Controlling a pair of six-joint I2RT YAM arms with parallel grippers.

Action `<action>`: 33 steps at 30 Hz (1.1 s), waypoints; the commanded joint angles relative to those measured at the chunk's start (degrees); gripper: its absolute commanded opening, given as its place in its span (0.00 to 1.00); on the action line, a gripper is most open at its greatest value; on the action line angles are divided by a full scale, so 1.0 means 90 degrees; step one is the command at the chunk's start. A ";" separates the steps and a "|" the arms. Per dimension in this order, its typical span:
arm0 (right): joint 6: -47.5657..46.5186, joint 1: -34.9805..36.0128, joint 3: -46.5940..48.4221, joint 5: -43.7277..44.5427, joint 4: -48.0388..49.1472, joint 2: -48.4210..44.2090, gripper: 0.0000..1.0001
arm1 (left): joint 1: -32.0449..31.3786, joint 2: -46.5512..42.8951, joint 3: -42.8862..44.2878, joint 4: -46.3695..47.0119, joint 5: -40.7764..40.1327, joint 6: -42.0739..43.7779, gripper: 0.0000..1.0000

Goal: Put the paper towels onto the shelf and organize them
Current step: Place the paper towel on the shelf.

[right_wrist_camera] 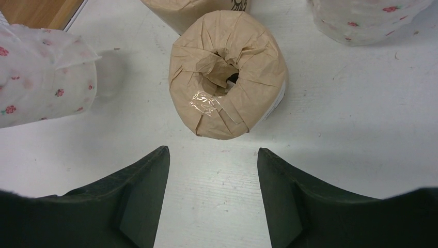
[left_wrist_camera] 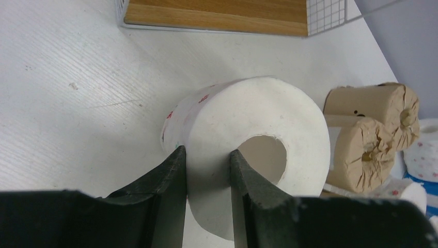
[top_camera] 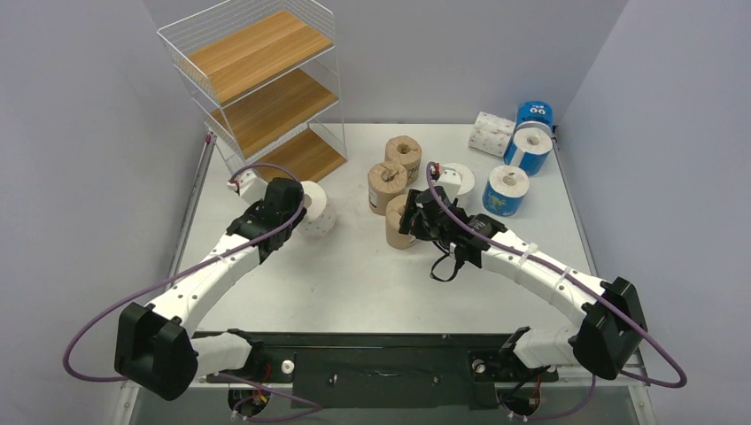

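White table [top_camera: 354,292], carrying everything listed; both arm bases are sitting at its near edge.

Left gripper [left_wrist_camera: 206,155]: reaching over the left half of the table and clenching on the white roll [left_wrist_camera: 248,119]. One finger is sitting inside the core hole and the other is pressing on the outer face, with the roll's wall pinched between them. The roll is tilting, its hole facing the wrist. Whether it is touching the table cannot be told.

Right gripper [right_wrist_camera: 213,152]: released, jaws standing wide apart and grasping nothing. It is hovering just over the near brown roll [right_wrist_camera: 227,72] around the table's middle. That roll is standing on end, showing a crumpled paper top with a patch of clear tape.

Middle brown roll [top_camera: 387,186] and far brown roll [top_camera: 404,152]: standing just behind it, lining up toward the far edge.

Second white roll [top_camera: 456,177]: sitting on end just right of the brown ones.

Near blue roll [top_camera: 506,190], middle blue roll [top_camera: 530,148], far blue roll [top_camera: 534,113]: trailing toward the far right corner.

Printed white roll [top_camera: 493,133]: lying by the far edge, just left of the blue ones.

Shelf [top_camera: 266,88]: standing at the far left corner, white wire mesh holding three wooden boards. The white roll is sitting near its lowest board, apart from it.
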 commanded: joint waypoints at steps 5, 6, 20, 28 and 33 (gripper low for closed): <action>0.0260 -0.0111 0.0320 -0.0171 0.0600 0.0330 0.58 | 0.0341 0.0807 0.0807 0.0808 -0.0887 -0.1145 0.03; 0.0264 -0.0113 0.0337 -0.0182 0.0615 0.0341 0.58 | 0.0388 0.1038 0.0895 0.0787 -0.0938 -0.1159 0.03; 0.0233 -0.0153 0.0043 -0.0224 0.0802 0.0269 0.58 | 0.1197 0.2605 0.1615 0.1653 -0.0907 -0.1062 0.03; 0.0230 -0.0172 -0.0213 -0.0232 0.0905 0.0247 0.57 | 0.1321 0.2803 0.1833 0.1741 -0.0808 -0.1171 0.03; 0.0272 -0.0194 -0.0356 -0.0274 0.1015 0.0252 0.57 | 0.1280 0.2607 0.1456 0.1964 -0.0839 -0.1783 0.03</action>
